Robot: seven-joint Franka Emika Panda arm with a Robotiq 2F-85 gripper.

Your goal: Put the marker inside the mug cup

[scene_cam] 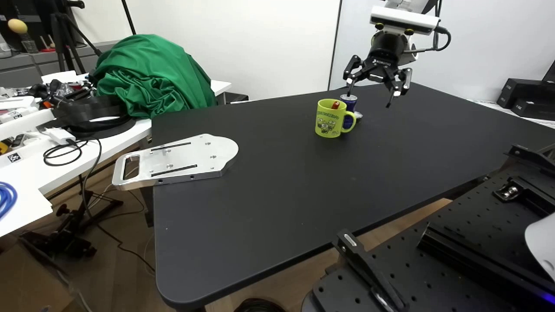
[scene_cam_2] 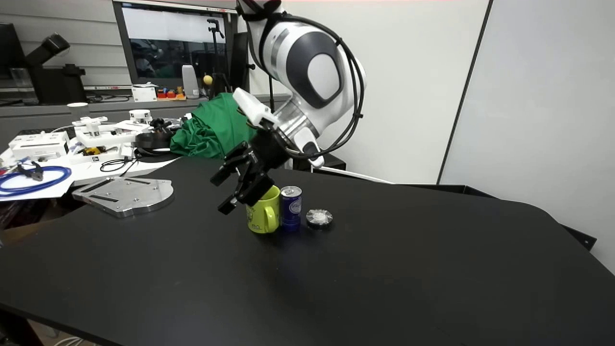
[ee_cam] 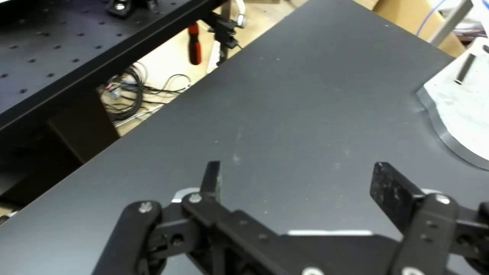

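Note:
The yellow-green mug cup (scene_cam: pixel 327 121) stands upright on the black table, its handle towards the blue can. It also shows in an exterior view (scene_cam_2: pixel 262 218), partly behind my gripper. The red end of the marker (scene_cam: pixel 335 105) shows inside the mug's mouth; the rest of it is hidden by the mug wall. My gripper (scene_cam: pixel 369 96) is open with nothing between its fingers, raised above the table and apart from the mug. In the wrist view its fingers (ee_cam: pixel 298 168) are wide apart over bare table; mug and marker are out of that view.
A blue can (scene_cam_2: pixel 291 211) stands right beside the mug. A small round shiny object (scene_cam_2: pixel 319 217) lies next to the can. A silver metal plate (scene_cam: pixel 186 156) lies at the table's edge. A green cloth heap (scene_cam: pixel 151 78) sits on a side table.

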